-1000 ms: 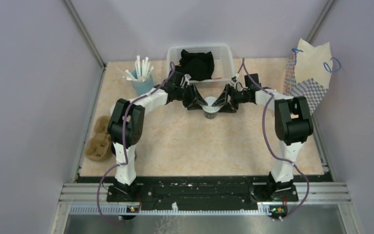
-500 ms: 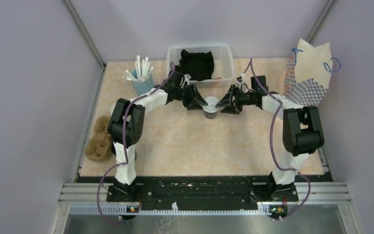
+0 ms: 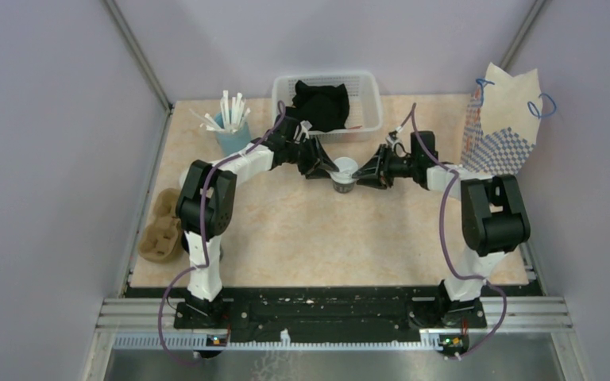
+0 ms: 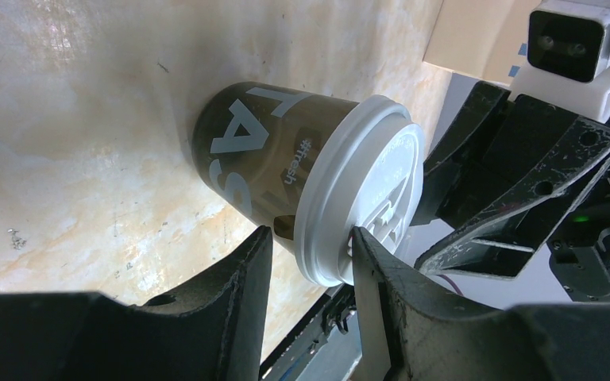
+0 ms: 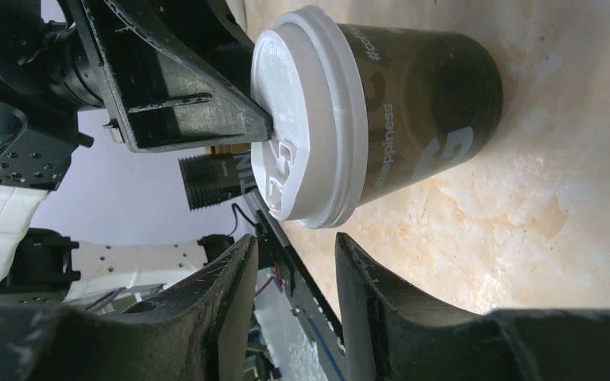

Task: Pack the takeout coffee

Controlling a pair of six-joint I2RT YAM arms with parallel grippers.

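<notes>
1 coffee cup (image 3: 344, 173), dark wall, white lid on, stood upright mid-table. Left gripper (image 4: 310, 246) clamped across lid rim. Right gripper (image 5: 290, 242) jaws apart just beside lid, holding nothing. Carrier (image 3: 159, 226) at left edge, well apart, 2 wells unfilled. Packing judged barely begun.

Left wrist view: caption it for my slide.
Left gripper straddling the white lid of a dark coffee cup, right gripper opposite.

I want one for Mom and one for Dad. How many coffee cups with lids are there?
1. The coffee cup stands in the middle of the table; more could be hidden under the black stuff in the basket.
</notes>
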